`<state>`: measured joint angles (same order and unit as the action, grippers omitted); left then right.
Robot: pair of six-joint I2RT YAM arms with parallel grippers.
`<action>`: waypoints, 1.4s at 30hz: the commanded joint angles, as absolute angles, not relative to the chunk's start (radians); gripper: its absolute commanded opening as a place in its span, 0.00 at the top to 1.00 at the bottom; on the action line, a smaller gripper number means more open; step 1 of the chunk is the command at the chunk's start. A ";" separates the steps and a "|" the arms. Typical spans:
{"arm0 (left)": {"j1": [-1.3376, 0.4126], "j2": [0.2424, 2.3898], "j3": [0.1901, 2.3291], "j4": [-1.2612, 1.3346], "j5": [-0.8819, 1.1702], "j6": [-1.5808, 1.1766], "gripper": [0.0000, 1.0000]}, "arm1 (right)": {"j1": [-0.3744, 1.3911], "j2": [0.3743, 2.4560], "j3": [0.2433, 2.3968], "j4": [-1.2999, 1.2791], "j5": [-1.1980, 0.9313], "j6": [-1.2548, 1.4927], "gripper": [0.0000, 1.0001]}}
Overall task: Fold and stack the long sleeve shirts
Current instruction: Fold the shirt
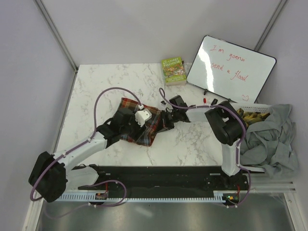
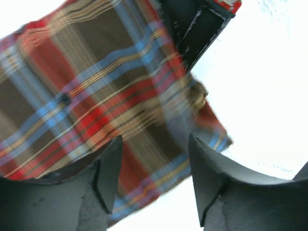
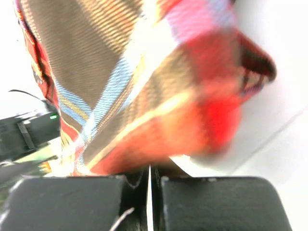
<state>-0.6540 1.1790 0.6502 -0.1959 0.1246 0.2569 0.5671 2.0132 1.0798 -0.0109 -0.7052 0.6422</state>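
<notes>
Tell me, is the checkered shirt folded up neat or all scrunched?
Folded up, fairly neat. The plaid shirt lies in a flat, folded bundle on the table, with the right pincer shut on its edge.

A white marbled desk (image 1: 120, 79) is shown from above. At its far edge a green book (image 1: 173, 71) is laid flat, just beside a whiteboard (image 1: 231, 67) that is propped at a tilt and marked with red handwriting. A white basket (image 1: 252, 105) is set at the right edge.
</notes>
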 commanded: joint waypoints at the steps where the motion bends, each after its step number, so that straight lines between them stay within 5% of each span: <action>1: -0.531 1.100 0.706 -0.305 0.291 0.311 0.33 | 0.549 2.016 1.163 -0.192 -0.592 0.399 1.00; 11: -0.288 1.408 0.845 -0.434 0.393 0.419 0.41 | 0.523 1.988 1.218 -0.379 -0.525 0.135 0.99; 22: -0.497 1.453 0.750 -0.544 0.413 0.495 0.63 | 0.502 2.049 1.328 -0.446 -0.466 -0.067 1.00; 26: -0.520 1.384 0.803 -0.624 0.585 0.505 0.65 | 0.502 2.068 1.364 -0.478 -0.466 -0.190 1.00; 29: -0.355 1.319 0.888 -0.643 0.759 0.444 0.49 | 0.502 2.092 1.422 -0.505 -0.492 -0.294 1.00; 30: -0.310 1.322 0.917 -0.643 0.775 0.436 0.34 | 0.502 2.104 1.442 -0.515 -0.503 -0.317 1.00; 35: -0.079 1.563 1.199 -0.721 0.849 0.471 0.01 | 0.515 2.203 1.615 -0.616 -0.525 -0.472 1.00; 42: -0.002 1.975 1.618 -1.021 0.879 0.574 0.01 | 0.560 2.272 1.713 -0.670 -0.441 -0.627 1.00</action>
<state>-0.0029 1.8217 1.4868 -0.7975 0.8211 0.4911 0.5274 2.2234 1.6855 -0.6254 -0.5472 -0.4541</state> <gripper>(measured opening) 0.991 0.007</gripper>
